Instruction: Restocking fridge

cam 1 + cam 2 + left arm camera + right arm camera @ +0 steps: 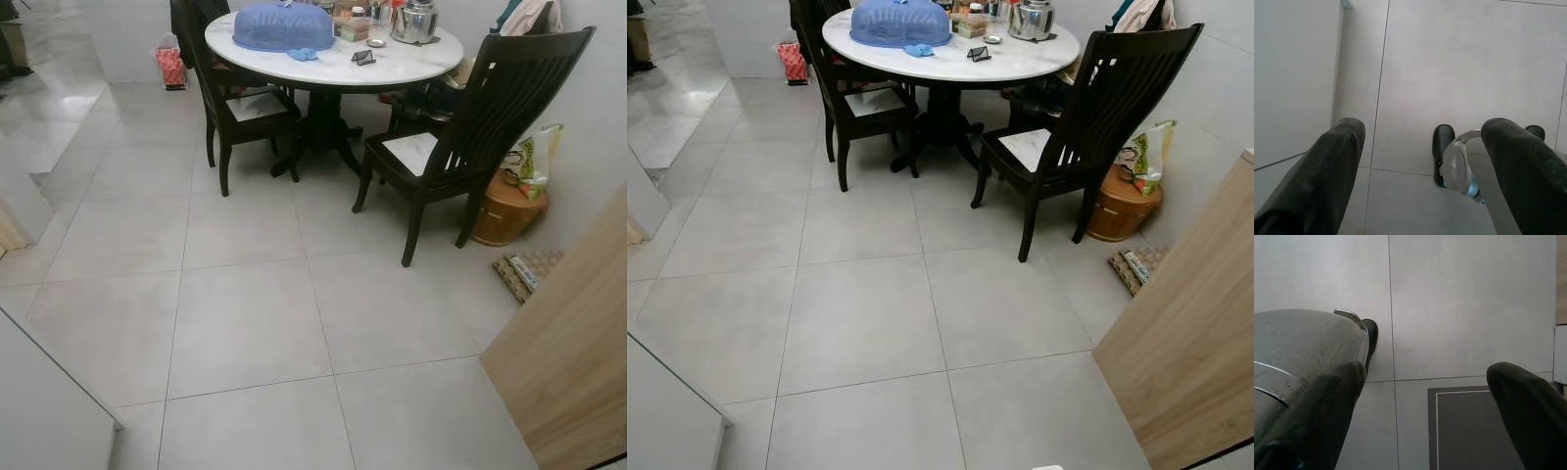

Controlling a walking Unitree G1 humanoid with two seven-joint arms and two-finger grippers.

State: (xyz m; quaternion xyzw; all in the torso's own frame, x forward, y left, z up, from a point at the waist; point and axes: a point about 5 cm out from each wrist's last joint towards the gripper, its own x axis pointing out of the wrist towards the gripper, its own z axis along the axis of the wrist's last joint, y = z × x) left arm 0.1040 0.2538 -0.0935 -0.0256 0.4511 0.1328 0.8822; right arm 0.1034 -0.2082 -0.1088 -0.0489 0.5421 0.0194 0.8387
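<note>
We stand on tiled floor (pixel 245 323), facing round marble table (pixel 333 64) with blue food cover (pixel 282 26). Left gripper (pixel 1422 161), right gripper (pixel 1425 401) hang down, fingers spread, holding nothing. Fridge unidentified; white panel (pixel 44 406) at our left. Judged: walking step; next, locate groceries.

Pale grey tiled floor (pixel 245 323) with thin dark grout lines. White marble table (pixel 333 67), dark brown chairs (pixel 470 127), blue mesh food cover (pixel 282 25).

Home dining area, round marble table (pixel 392 67) (blue food cover (pixel 283 26)), dark wooden chairs (pixel 470 127), tiled floor (pixel 245 323)
</note>
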